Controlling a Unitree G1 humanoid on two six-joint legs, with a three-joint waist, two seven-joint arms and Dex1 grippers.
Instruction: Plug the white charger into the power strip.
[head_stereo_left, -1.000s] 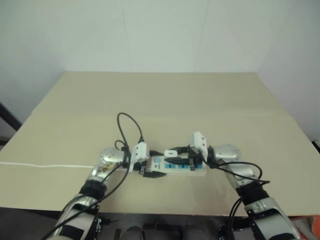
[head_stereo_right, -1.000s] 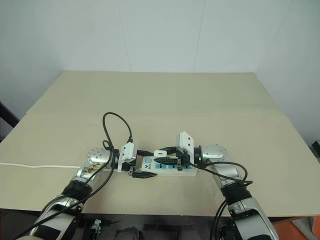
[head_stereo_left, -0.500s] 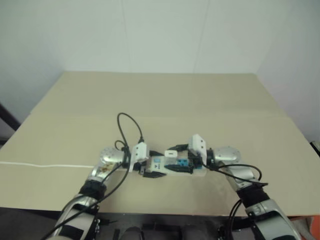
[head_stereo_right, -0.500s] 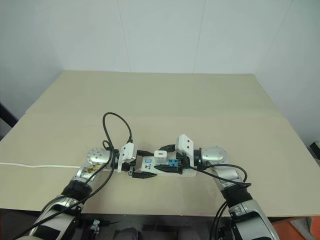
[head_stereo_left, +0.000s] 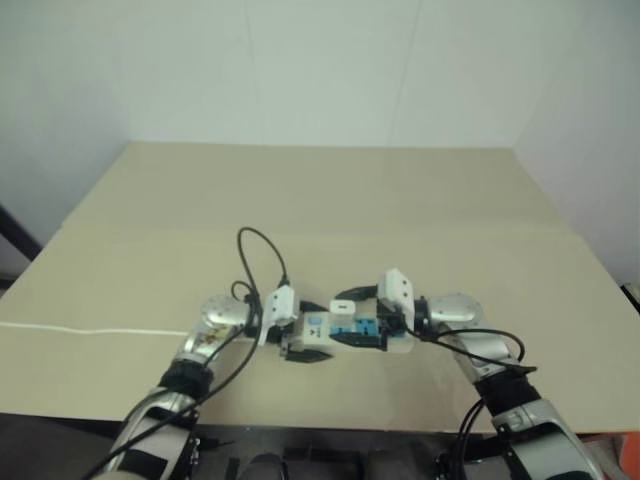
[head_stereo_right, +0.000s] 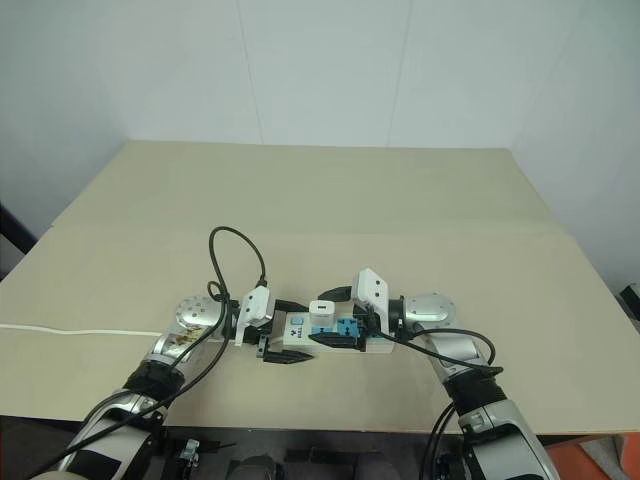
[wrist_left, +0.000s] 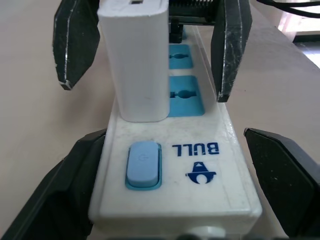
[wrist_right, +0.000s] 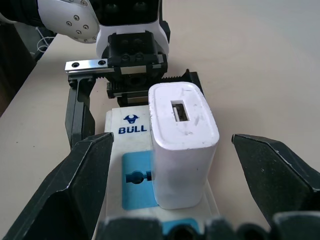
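The power strip (wrist_left: 200, 150) lies on the tan table near its front edge, switch end toward my left arm. Upright in the socket nearest the switch stands the white charger (wrist_left: 135, 60), also the white charger (wrist_right: 182, 145) in the right wrist view. My left gripper (head_stereo_right: 288, 332) is open, one black finger on each side of the strip's switch end. From the opposite side my right gripper (head_stereo_right: 335, 318) is open too. Its fingers (wrist_left: 230, 50) flank the charger with a gap on both sides.
The strip's thin white cord (head_stereo_left: 90, 332) runs off the table's left edge. A black cable loop (head_stereo_left: 262, 250) arches above my left wrist. The far half of the table (head_stereo_left: 320, 190) is bare, with white walls behind it.
My right gripper opened and let go of the charger, which stays standing in the strip. After that my left gripper opened off the strip's switch end. Neither arm shifted.
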